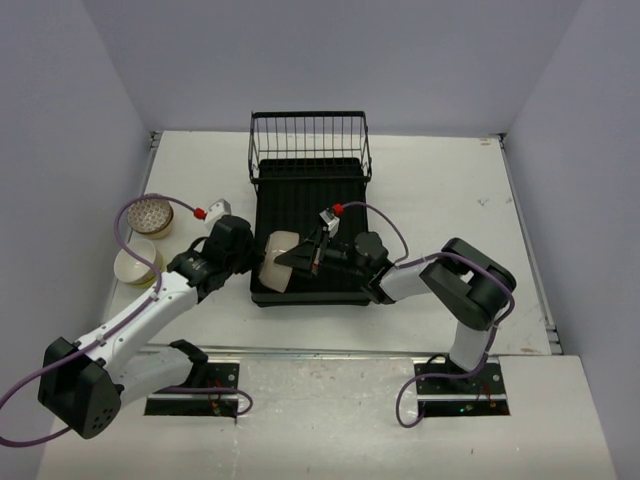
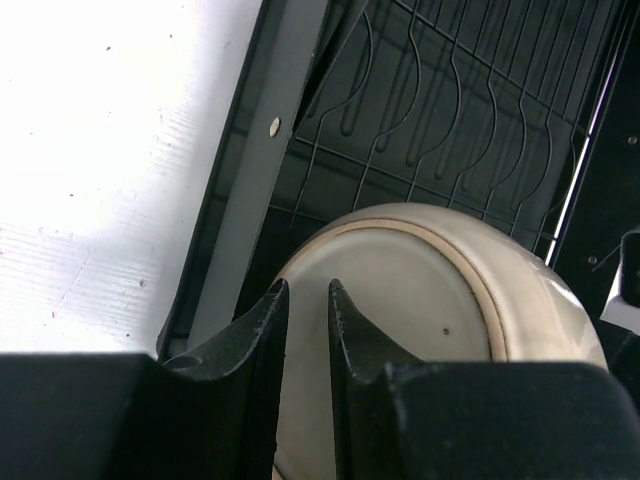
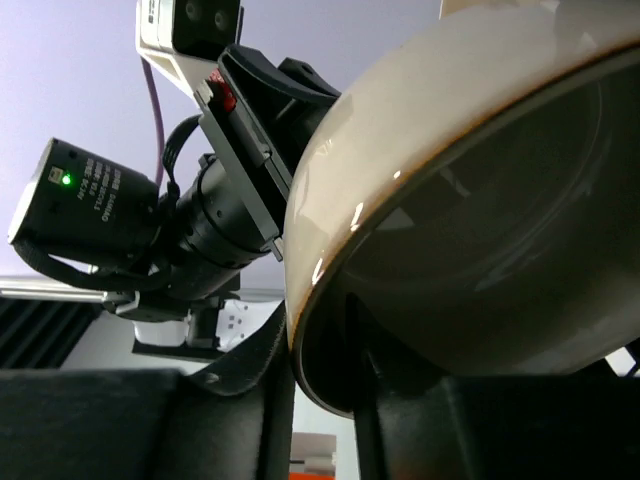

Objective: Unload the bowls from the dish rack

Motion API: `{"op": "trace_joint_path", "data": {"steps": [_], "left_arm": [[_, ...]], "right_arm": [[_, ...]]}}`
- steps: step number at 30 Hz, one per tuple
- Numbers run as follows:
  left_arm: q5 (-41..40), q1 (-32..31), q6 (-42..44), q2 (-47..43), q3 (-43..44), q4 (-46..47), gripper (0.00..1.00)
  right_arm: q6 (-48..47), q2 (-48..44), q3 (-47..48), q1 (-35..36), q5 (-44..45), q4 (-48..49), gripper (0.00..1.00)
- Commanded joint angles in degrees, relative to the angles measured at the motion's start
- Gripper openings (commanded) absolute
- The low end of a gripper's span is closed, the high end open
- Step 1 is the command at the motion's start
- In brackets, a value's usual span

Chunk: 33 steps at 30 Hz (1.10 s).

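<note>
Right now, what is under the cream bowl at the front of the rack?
Black wires and the floor of the rack show past the edge of the bowl. The patch straight beneath is hidden by the bowl itself.

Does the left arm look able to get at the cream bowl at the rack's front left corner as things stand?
Probably yes. The left gripper sits right at the cream bowl with nothing between them. The right gripper holds its rim from the opposite side, leaving that approach free.
</note>
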Motion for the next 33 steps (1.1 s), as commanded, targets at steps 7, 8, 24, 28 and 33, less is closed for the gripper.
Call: {"op": "trace_joint_path", "data": {"steps": [7, 8, 24, 28, 33], "left_arm": [[0.44, -0.24, 0.23, -0.15, 0.59, 0.55, 0.23], [0.44, -0.24, 0.14, -0.24, 0.59, 0.55, 0.23], [1.23, -0.24, -2.23, -7.26, -5.65, 9.77, 0.28], [1.14, -0.24, -2.59, -8.94, -7.14, 12.23, 0.29], [0.18, -0.24, -2.85, -10.17, -7.76, 13.03, 0.3]], "right_arm": [[-1.15, -0.16, 2.37, 0.79, -3.4, -4.18, 0.0], [-1.5, -0.08, 3.16, 0.79, -3.93, -4.79, 0.0], [-3.0, 0.53, 4.48, 0.61, -9.2, 3.02, 0.0], [0.33, 3.17, 6.5, -0.27, -10.08, 9.35, 0.0], [5.87, 7.92, 9.49, -1.41, -10.26, 19.79, 0.0]]}}
